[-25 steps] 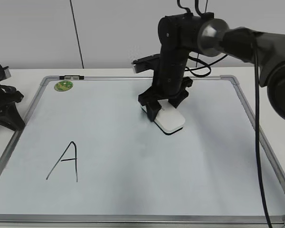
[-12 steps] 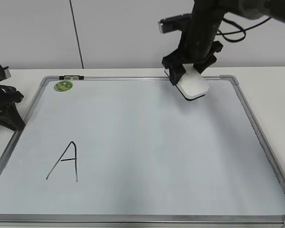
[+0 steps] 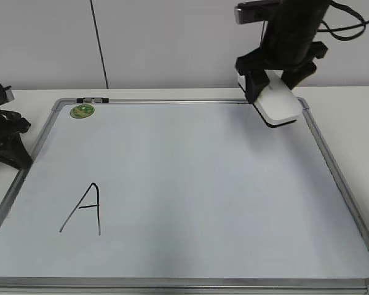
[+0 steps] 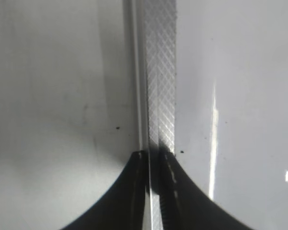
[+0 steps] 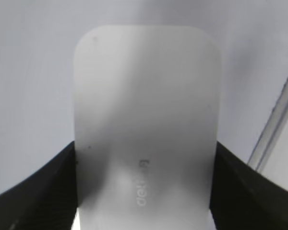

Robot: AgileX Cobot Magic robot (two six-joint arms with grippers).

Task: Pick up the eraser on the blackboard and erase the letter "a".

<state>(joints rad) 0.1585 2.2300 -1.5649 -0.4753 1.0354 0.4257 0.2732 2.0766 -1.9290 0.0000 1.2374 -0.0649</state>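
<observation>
My right gripper [image 3: 273, 77] is shut on the white eraser [image 3: 278, 104] and holds it in the air over the top right corner of the blackboard [image 3: 190, 172]. In the right wrist view the eraser [image 5: 146, 110] fills the middle between the two black fingers of my right gripper [image 5: 144, 191], grey lettering up. No small cursive "a" shows on the board; only a large capital "A" [image 3: 83, 209] stands at the lower left. My left gripper [image 3: 6, 144] rests at the board's left edge. In the left wrist view my left gripper [image 4: 153, 191] is shut over the metal frame [image 4: 161, 72].
A round green magnet [image 3: 82, 111] sits at the board's top left corner, with a small dark clip [image 3: 92, 99] on the top frame beside it. The board's right frame [image 5: 278, 120] runs past the eraser. White table lies around the board, a grey wall behind.
My right gripper has lifted the eraser off the middle of the board and carried it up and to the right, to the top right corner. The left arm has not moved.
</observation>
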